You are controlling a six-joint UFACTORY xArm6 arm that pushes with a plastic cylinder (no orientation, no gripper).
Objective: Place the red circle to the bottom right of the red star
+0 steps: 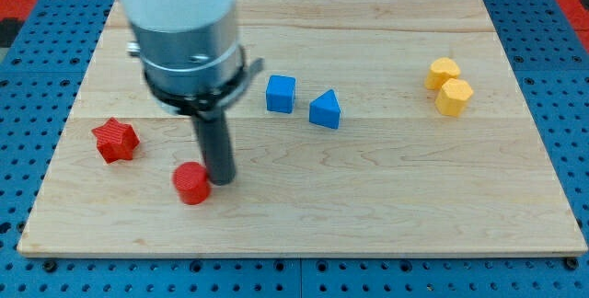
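Tip at red circle, view's lower left.
No claw on this rig, only a rod: my tip (219, 180) touches the right side of the red circle (192, 184), which sits right of and below the red star (115, 140). Blue cube (281, 94) and blue triangle (325, 110) mid-board (386, 197); two yellow blocks (448, 86) touching, upper right.

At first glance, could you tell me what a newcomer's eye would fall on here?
First, my big grey arm at the view's upper left, its dark rod coming down so that my tip sits just right of the red circle. The red star lies to the circle's upper left. Two blue blocks sit mid-board, and two yellow blocks touch near the right edge.
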